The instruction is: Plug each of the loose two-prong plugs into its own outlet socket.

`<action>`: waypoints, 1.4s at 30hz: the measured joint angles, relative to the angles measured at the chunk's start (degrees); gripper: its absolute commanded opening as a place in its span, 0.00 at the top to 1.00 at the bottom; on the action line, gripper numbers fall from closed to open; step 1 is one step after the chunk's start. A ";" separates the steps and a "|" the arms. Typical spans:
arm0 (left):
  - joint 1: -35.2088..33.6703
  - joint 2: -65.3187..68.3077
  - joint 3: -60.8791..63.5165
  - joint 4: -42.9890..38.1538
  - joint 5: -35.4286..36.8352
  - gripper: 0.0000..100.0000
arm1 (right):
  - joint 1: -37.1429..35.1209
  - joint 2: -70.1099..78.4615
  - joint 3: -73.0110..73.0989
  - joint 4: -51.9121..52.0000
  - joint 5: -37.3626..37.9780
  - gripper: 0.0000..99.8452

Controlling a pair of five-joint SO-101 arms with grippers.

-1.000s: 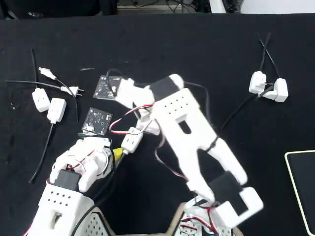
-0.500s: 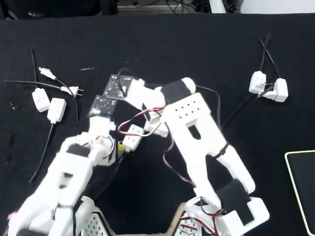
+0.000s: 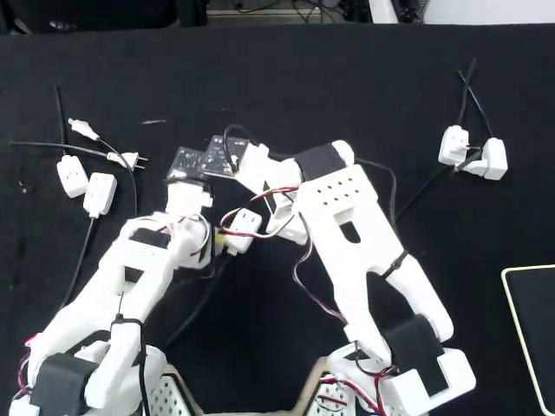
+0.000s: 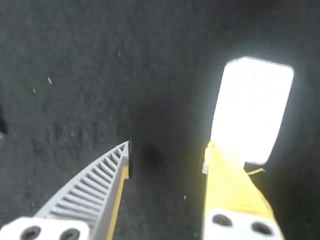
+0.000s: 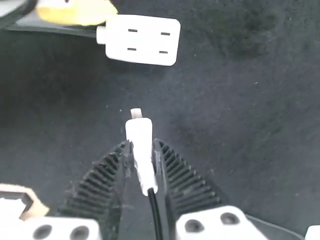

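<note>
my right gripper [image 5: 141, 146] pinching one small white two-prong plug [image 5: 138, 127] on a black cord, prongs aimed at the white four-slot socket block [image 5: 140, 40] just ahead, left gripper [image 4: 167, 150] gaping wide right beside that block, two spare plugs lying loose on the black table [image 3: 347, 78], one [image 3: 84, 130] near the other [image 3: 130, 159]

Matt, slightly fuzzy black cloth covers the bench [image 3: 364, 78]; the outlet socket [image 5: 141, 40] and plug [image 5: 140, 137] are smooth white plastic, and the right claw [image 5: 141, 147] has ribbed dark grey plastic fingers [image 5: 185, 180].
</note>
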 measured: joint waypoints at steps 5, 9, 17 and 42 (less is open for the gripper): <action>-5.01 0.00 -0.44 1.14 0.00 0.75 | 0.00 0.00 0.00 -0.09 0.00 0.99; -4.57 -2.46 -0.70 10.73 -1.05 0.75 | -0.09 0.00 0.00 -0.09 0.00 0.99; 6.33 -18.90 8.26 16.70 -4.84 0.75 | 2.37 0.00 0.00 -0.26 0.00 0.99; -6.24 -22.59 11.25 22.77 -19.96 0.75 | 1.93 0.00 0.00 -0.79 -0.35 0.99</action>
